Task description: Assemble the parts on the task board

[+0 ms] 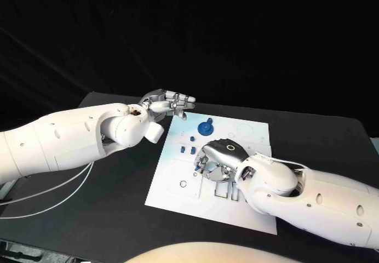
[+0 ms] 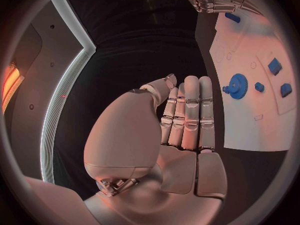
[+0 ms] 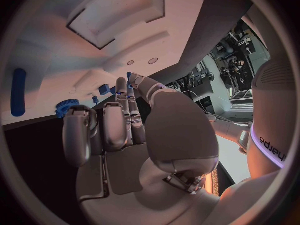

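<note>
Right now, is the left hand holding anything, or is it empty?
Empty: the left hand shows extended, straight fingers with nothing between them, beside the task board rather than over it.

Your head camera looks down from above on the tabletop (image 1: 95, 219). Each wrist camera sits close behind its hand. All share the white task board (image 1: 178, 186).

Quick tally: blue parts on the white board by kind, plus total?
Blue toothed gear wheel: 1
Small blue square blocks: 2
Small round blue peg: 1
Blue oblong bar: 1
Total: 5 visible on the white task board; the right hand may hide more.
</note>
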### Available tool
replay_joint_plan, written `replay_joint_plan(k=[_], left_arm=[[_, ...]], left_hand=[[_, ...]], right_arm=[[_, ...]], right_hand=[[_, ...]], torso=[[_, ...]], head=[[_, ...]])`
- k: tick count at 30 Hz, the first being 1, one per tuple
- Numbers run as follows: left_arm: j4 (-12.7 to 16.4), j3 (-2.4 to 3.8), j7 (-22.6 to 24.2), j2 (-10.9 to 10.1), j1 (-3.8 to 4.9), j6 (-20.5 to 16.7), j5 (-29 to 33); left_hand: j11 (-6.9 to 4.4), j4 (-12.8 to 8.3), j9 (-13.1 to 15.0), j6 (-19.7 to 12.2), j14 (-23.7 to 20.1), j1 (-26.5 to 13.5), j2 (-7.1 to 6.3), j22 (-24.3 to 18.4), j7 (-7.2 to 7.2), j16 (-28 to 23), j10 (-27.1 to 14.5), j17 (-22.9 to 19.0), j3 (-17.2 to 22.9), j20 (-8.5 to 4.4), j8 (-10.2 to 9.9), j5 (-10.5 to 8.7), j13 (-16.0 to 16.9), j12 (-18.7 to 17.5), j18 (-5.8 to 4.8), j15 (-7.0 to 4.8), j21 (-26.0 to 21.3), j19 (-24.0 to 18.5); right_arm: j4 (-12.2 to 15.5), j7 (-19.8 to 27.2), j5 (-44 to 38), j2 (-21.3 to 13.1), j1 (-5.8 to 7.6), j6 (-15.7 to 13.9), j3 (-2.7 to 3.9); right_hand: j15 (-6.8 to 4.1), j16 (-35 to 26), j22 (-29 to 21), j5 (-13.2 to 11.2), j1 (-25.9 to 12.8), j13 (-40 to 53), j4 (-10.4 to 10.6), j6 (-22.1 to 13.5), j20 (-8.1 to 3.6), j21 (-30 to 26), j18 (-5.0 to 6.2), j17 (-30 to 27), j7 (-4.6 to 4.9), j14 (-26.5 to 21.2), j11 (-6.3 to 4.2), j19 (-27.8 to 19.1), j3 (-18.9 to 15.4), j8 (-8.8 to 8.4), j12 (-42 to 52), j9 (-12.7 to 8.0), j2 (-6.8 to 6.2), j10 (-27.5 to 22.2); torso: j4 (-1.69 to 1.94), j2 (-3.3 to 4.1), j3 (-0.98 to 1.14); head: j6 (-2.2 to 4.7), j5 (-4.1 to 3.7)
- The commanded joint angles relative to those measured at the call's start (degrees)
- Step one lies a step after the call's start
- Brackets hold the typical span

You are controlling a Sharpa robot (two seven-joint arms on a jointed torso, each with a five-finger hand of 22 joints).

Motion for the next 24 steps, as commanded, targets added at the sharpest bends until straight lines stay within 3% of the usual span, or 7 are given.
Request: replay_joint_plan(k=[1, 24], left_arm=[[0.1, 0.02, 0.0, 0.1, 0.02, 0.9, 0.2], [0.1, 0.02, -0.2, 0.2, 0.03, 1.1, 0.2]], left_hand=[[0.02, -0.1, 0.0, -0.5, -0.2, -0.1, 0.48, -0.1, 0.09, 0.3, -0.2, -0.1, -0.4, -0.02, -0.1, -0.14, 0.1, 0.3, 0.73, 0.29, -0.4, 0.3], [0.02, -0.1, 0.0, -0.4, -0.2, 0.0, 0.53, -0.1, 0.08, 0.3, -0.3, -0.1, -0.4, 0.00, 0.0, -0.13, 0.1, 0.4, 0.73, 0.30, -0.5, 0.3]], right_arm=[[-0.5, 0.3, -0.6, 0.4, -0.24, 1.2, -0.02], [-1.1, 0.5, -0.6, 0.9, -0.67, 3.0, -0.20]], right_hand=[[-0.22, 0.3, 8.8, -0.1, -0.5, 0.1, 0.3, -0.2, -0.22, 0.0, -0.54, -0.1, 0.03, 2.6, 0.18, 0.5, -0.1, 0.29, -0.2, 0.4, -0.11, -0.1], [-0.19, 0.3, 8.9, -0.1, -0.6, 0.1, 0.4, -0.2, -0.20, 0.0, -0.54, 0.0, 0.05, 2.6, 0.20, 0.5, -0.1, 0.26, -0.2, 0.4, -0.07, -0.1]], torso=[[0.00, -0.01, 0.00], [-0.07, -0.04, 0.01]], head=[[-0.35, 0.41], [-0.97, 0.63]])
